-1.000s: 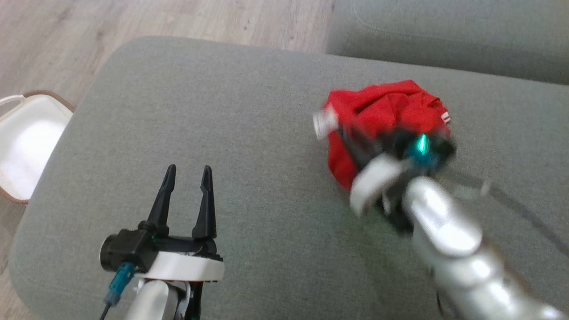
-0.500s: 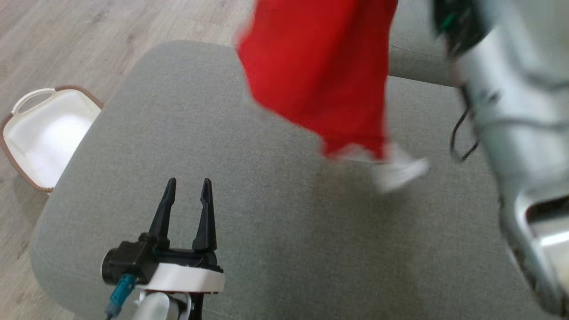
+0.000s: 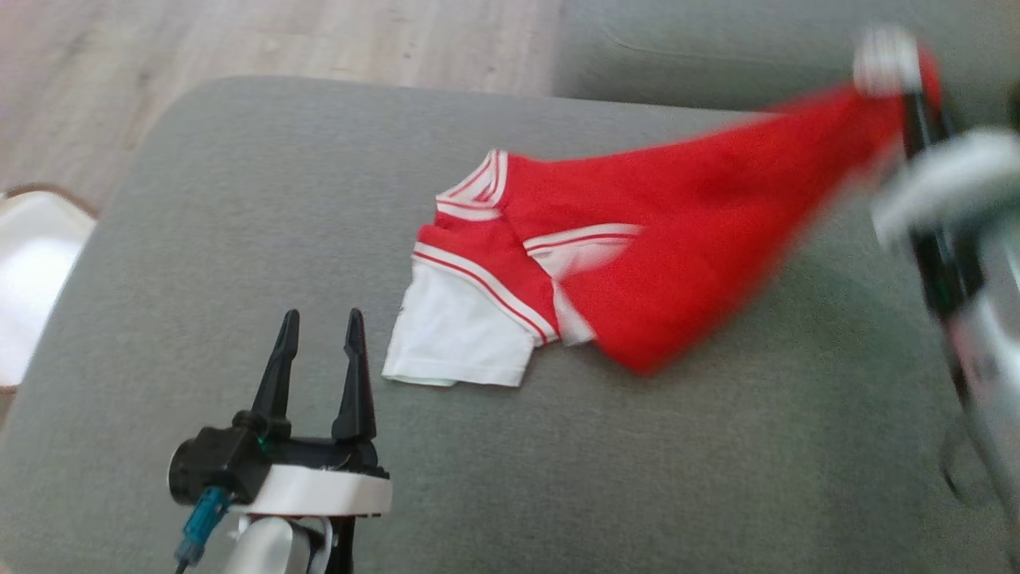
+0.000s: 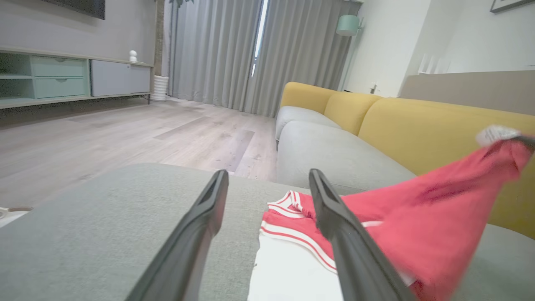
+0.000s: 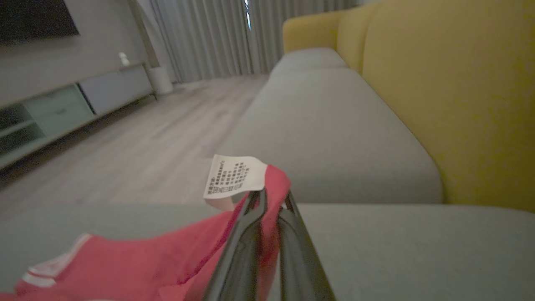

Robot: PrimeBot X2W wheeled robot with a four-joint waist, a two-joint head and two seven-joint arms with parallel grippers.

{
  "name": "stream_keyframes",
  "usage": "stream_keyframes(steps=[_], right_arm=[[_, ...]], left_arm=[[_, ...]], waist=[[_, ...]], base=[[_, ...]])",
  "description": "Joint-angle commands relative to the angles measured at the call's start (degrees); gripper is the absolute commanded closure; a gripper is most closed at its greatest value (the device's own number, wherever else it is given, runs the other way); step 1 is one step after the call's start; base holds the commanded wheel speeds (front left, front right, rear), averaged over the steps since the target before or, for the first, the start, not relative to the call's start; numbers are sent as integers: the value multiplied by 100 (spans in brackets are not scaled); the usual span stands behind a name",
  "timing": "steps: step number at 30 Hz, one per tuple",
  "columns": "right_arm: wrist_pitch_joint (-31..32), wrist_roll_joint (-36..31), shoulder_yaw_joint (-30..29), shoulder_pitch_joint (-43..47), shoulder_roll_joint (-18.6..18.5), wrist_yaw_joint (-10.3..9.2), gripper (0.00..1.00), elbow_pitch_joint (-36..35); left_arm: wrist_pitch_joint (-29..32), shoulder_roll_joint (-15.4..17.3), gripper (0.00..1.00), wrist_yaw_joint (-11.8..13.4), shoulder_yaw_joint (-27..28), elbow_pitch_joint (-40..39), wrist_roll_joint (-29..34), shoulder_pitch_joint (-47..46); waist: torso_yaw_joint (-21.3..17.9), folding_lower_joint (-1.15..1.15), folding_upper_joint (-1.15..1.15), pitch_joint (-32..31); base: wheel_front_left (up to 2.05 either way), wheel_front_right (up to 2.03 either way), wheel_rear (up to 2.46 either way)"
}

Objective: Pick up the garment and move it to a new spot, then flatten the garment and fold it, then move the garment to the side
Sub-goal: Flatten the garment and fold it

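The garment (image 3: 669, 247) is a red shirt with white sleeves and striped trim. Its sleeve end lies on the grey cushion (image 3: 239, 199), and its body stretches up to the right. My right gripper (image 3: 912, 88) is shut on the garment's hem by a white care label (image 5: 234, 175), lifted above the cushion at the far right. The red cloth (image 5: 125, 267) trails down to the left from those fingers. My left gripper (image 3: 319, 327) is open over the near left of the cushion, just left of the white sleeve (image 4: 288, 271).
A white basket (image 3: 32, 279) with a brown rim stands on the wooden floor (image 3: 319, 40) left of the cushion. A second grey seat (image 4: 334, 150) with yellow backrests (image 4: 418, 129) lies beyond. A low media cabinet (image 4: 62, 79) stands across the room.
The right gripper swung the garment from high in the air down and to the right, laying its sleeve end on the cushion. The camera shifted a little. The left gripper stayed open in place.
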Motion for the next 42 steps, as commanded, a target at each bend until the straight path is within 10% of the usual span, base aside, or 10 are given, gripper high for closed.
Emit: stream_keyframes(steps=[1, 2, 3, 4, 12, 22, 29, 42], right_arm=[[-5, -141, 38, -12, -112, 39, 100, -27], [46, -272, -36, 137, -230, 39, 100, 238], [5, -499, -113, 222, -349, 39, 25, 482], [-11, -671, -221, 273, -391, 39, 0, 720], [-670, -1717, -981, 158, 61, 39, 0, 1030], [-732, -2040, -1270, 1980, 1309, 39, 0, -2172], [-733, -1582, -793, 3674, 1407, 39, 0, -3648], [-733, -1678, -657, 4198, 1409, 39, 0, -3904]], left_arm=[[-46, -5, 0, -11, 143, -184, -6, -275], [-46, -5, 0, -16, 136, -176, 1, -302], [-46, -5, 0, -14, 131, -177, 7, -317], [-46, -5, 0, -17, 124, -172, 13, -324], [-46, -5, 0, -48, 234, -142, 58, -323], [-46, -5, 0, -69, 337, -192, 73, -176], [-46, -5, 0, -109, 336, -209, 111, -97], [-46, -5, 0, -193, 287, -120, 115, -83]], waist=[[-159, 0, 0, 120], [-208, 0, 0, 137], [-256, 0, 0, 150], [-298, 0, 0, 161], [-688, 0, 0, 158], [-1134, 0, 0, -68], [-1268, 0, 0, -131], [-1209, 0, 0, -75]], base=[[0, 0, 0], [0, 0, 0], [0, 0, 0], [0, 0, 0], [0, 0, 0], [0, 0, 0], [0, 0, 0], [0, 0, 0]])
